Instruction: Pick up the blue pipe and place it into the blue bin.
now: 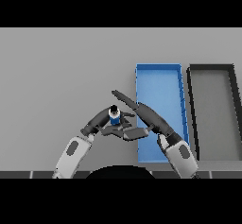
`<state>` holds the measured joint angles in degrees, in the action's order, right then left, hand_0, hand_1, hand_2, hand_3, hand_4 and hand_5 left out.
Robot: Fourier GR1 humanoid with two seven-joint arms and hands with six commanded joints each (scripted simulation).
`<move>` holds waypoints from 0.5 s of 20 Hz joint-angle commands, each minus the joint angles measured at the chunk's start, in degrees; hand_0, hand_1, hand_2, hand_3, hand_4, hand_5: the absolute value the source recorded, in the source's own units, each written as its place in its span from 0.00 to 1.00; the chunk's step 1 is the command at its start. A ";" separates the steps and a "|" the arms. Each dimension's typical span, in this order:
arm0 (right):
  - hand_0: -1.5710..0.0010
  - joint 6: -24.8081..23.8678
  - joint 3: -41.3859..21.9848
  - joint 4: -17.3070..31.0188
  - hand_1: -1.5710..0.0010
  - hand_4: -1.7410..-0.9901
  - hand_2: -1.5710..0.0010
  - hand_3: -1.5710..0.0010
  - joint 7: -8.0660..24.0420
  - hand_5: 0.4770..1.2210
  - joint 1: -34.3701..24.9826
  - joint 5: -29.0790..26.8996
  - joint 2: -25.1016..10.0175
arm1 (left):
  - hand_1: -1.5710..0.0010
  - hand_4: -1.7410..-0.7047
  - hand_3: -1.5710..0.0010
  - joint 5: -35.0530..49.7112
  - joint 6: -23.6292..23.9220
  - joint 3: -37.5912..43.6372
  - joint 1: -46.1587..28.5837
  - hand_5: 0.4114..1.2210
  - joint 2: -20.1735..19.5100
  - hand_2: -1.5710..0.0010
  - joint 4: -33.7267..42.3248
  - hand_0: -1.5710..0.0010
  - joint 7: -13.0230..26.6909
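Left robot hand (105,125) curls around the upright blue pipe (114,117) above the counter (56,76); right robot hand (142,114), fingers straight, reaches from four o'clock, blue bin (159,83) at three o'clock.

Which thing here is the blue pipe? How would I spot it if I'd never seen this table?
Find the blue bin beside the grey bin on the table's right. Just left of the blue bin's near end, the two hands meet; the blue pipe is the small upright blue cylinder with a dark top between them, the only loose object.
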<state>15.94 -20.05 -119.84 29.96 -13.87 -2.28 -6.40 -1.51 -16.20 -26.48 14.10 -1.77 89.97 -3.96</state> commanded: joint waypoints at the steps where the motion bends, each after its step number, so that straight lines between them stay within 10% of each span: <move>1: 1.00 0.61 -0.42 -0.04 1.00 0.67 0.97 1.00 0.20 0.10 -1.38 -0.28 -0.06 | 0.00 0.27 0.00 0.64 -0.62 0.16 -0.38 1.00 -0.03 0.00 0.43 0.00 0.46; 10: 0.89 2.58 -0.74 7.32 0.86 0.68 0.83 0.92 4.99 0.01 -12.47 -1.68 1.67 | 0.00 0.27 0.00 -1.62 -1.98 1.46 -0.81 1.00 0.75 0.00 0.33 0.00 2.78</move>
<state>18.52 -20.78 -112.52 34.95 -26.35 -3.96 -4.73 -3.20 -18.27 -25.03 13.30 -1.01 90.30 -1.26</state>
